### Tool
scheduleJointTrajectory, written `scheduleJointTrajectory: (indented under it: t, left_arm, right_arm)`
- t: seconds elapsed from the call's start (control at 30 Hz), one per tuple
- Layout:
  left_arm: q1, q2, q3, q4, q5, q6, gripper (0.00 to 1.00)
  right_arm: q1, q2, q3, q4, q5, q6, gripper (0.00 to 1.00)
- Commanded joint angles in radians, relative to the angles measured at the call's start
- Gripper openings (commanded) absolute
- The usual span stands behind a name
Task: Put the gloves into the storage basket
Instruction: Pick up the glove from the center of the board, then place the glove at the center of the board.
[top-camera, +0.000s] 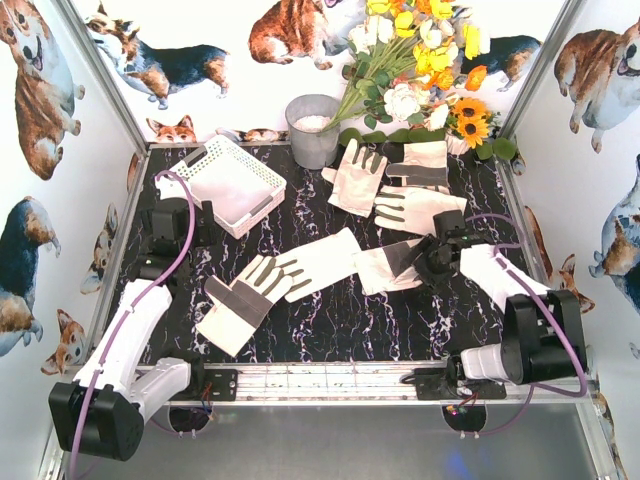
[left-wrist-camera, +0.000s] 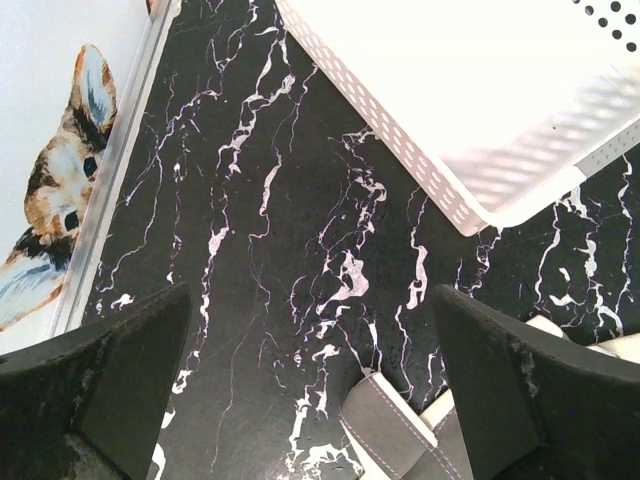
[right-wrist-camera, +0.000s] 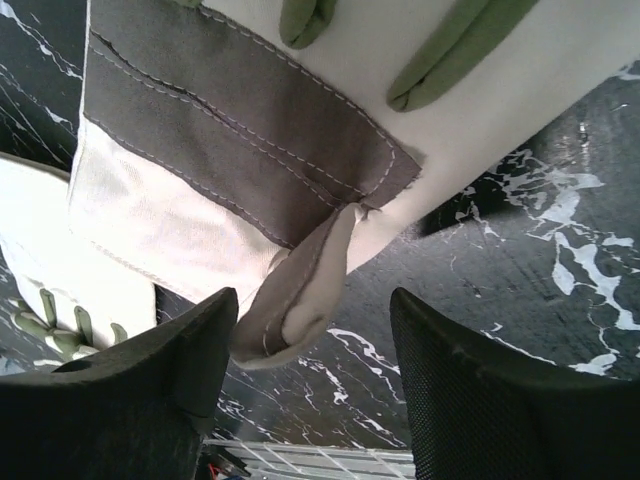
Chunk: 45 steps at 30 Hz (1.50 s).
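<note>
White walls printed with corgis close in a black, white-veined desk (top-camera: 330, 335). At the far left, the left hand (top-camera: 172, 228) hangs high over bare desk, its fingers (left-wrist-camera: 120, 370) spread wide and gripping nothing. Just behind it and to its right sits the storage basket (top-camera: 235, 180), a white lattice-sided tray set at an angle. All the gloves lie on the desk outside it.

The near-left glove (top-camera: 243, 300) lies toward the front with its grey band facing up, and its fingertips meet the centre glove (top-camera: 322, 262). At the back, a grey bucket (top-camera: 313, 130) stands right of the basket, and a bunch of flowers (top-camera: 420, 50) leans beside it. Below the flowers, three back gloves (top-camera: 357, 177) lie clustered and overlapping.

Further right, the right hand (top-camera: 440, 255) is down over the patched glove (right-wrist-camera: 250, 130). Its fingers (right-wrist-camera: 150, 400) are parted on either side of that glove's folded thumb and have not closed on it. Whether they touch the fabric cannot be told. The far-right glove (top-camera: 495, 272) lies partly under that arm.
</note>
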Motion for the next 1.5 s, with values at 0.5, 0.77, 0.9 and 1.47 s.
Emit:
scheduleJointTrajectory:
  t: [0.5,0.77,0.9,1.47]
  left_arm:
    - [-0.017,0.02,0.022,0.001,-0.013,-0.003,1.0]
    - [-0.051,0.071,0.015,0.039,0.362,0.074,1.0]
    - [-0.1,0.102,0.011,0.079,0.509,0.046,1.0]
    - [-0.247,-0.132,-0.179,0.128,0.77,-0.57,0.99]
  right_arm:
    - [0.029,-0.074,0.076,-0.041,0.038,-0.112,0.0]
    - [0.102,-0.31,0.136,-0.111,0.013,-0.357,0.0]
    - [0.165,-0.375,0.121,-0.008,-0.16,-0.408,0.0]
    - [0.528,-0.218,0.076,0.224,-0.602,-0.475,0.0]
